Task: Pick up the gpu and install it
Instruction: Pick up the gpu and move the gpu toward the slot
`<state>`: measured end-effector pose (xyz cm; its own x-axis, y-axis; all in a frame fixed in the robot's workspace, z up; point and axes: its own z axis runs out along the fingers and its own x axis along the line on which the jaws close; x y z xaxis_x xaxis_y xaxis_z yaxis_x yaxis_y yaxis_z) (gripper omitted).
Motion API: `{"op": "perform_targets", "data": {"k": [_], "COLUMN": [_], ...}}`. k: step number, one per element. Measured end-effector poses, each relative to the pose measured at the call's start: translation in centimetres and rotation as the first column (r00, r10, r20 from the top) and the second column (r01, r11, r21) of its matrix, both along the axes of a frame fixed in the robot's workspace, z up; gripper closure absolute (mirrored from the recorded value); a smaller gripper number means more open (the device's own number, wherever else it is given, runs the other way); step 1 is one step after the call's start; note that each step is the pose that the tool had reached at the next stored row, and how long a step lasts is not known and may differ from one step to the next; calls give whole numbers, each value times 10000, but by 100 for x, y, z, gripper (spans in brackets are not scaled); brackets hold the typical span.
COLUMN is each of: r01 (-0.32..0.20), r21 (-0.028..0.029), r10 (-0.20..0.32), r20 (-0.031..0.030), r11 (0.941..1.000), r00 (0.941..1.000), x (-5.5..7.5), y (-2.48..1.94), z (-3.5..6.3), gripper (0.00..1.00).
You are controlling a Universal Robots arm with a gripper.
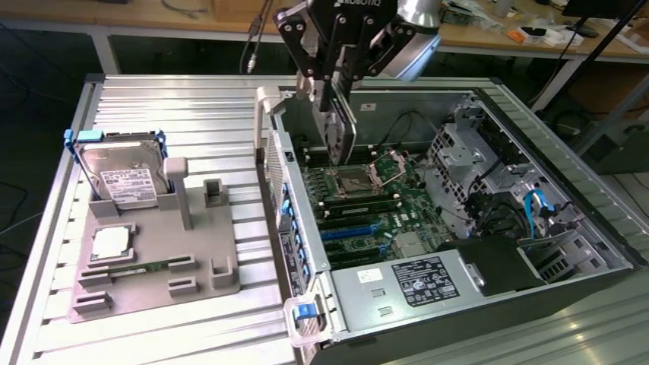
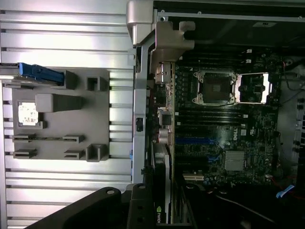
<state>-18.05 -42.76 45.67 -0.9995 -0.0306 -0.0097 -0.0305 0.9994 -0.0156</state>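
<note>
My gripper (image 1: 333, 90) is shut on the gpu (image 1: 342, 133), a dark flat card that hangs upright from the fingers above the open computer case (image 1: 568, 190). The card sits over the far part of the motherboard (image 1: 381, 201), close to the case's wall on the exterior view's left, and is clear of the board. In the wrist view the gpu (image 2: 162, 191) is edge-on between my fingers (image 2: 138, 210), and its silver bracket (image 2: 167, 47) reaches along the case wall. The blue expansion slots (image 1: 355, 228) (image 2: 193, 141) on the board are bare.
On the exterior view's left, a grey holder (image 1: 163, 251) carries a silver hard drive (image 1: 121, 179), a processor chip (image 1: 109, 242) and a green memory stick (image 1: 132, 268). Inside the case are the open processor socket (image 1: 355, 181), a power supply (image 1: 406, 285) and drive cages (image 1: 476, 152).
</note>
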Motion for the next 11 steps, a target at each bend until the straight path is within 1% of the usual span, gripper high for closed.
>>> {"op": "perform_targets", "data": {"k": [11], "r01": [0], "r21": [1], "r10": [0], "r20": [0], "r11": [10000], "r00": [10000], "x": [459], "y": [0], "z": [-6], "gripper": [73]}}
